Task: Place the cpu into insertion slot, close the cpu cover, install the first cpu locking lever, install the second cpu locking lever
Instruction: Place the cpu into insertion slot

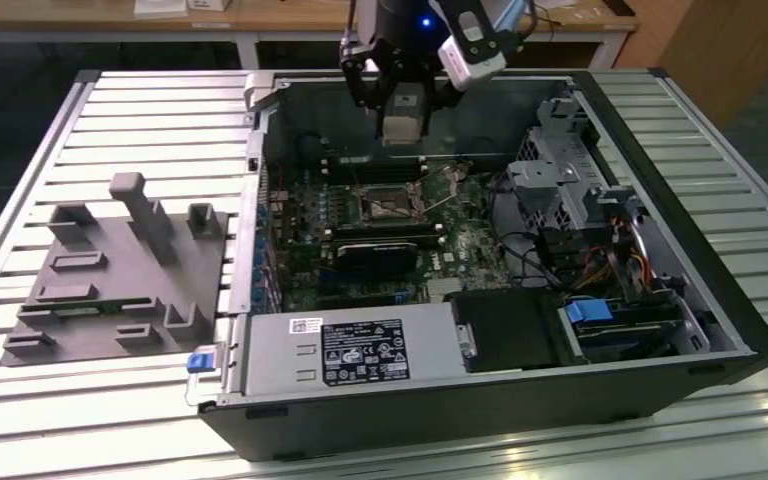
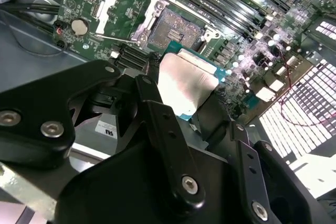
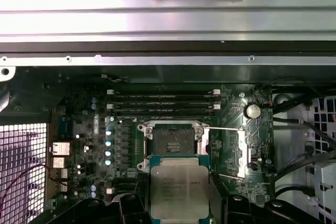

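Plainly, one open computer case (image 1: 704, 300) lies on a slatted metal table (image 1: 157, 110), and the insertion slot (image 1: 387, 205) sits about midway across its floor. One grey fixture plate (image 1: 117, 290) rests outside the case, well apart from the slot on the exterior view's left. One green motherboard (image 1: 464, 245) carries the slot, and a row of long black memory slots (image 3: 164, 102) runs just beside one edge of it.

One gripper (image 1: 403, 125) hangs above the slot, clear of the board. Its two black fingers (image 2: 157, 114) are pinched on opposite edges of the cpu (image 3: 179, 192).

One cpu cover (image 3: 239, 150) stands swung open, hinged at one side of the slot, so its central window frames bare board in the second wrist view (image 2: 105, 11). The single slot is uncovered in both wrist views, its dark contact field showing (image 2: 176, 30).

One cpu is in the fingers, raised off the board, over the slot's edge that faces away from the memory slots. Its dull metal top faces away from the board. It is close to square, so no long axis stands out; its edges run parallel to the slot's rim.
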Controlling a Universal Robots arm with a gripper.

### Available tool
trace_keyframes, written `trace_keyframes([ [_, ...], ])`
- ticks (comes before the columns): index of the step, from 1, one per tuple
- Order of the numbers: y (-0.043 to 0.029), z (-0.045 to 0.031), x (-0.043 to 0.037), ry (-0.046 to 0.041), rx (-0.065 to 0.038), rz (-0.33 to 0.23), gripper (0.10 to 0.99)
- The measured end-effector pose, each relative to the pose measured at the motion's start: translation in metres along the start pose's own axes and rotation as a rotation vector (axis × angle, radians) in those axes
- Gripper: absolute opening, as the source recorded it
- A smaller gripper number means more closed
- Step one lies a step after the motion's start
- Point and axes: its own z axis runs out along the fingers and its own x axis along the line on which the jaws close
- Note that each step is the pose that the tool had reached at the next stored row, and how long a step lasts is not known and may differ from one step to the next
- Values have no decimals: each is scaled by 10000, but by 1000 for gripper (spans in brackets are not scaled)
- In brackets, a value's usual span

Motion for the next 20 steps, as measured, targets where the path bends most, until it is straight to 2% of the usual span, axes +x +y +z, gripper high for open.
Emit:
trace_keyframes([
  [9, -12, 134, -3, 1, 2, 0, 537],
  [13, -14, 160, -3, -3, 1, 44, 537],
  [20, -15, 168, -3, -93, -20, 1036, 537],
])
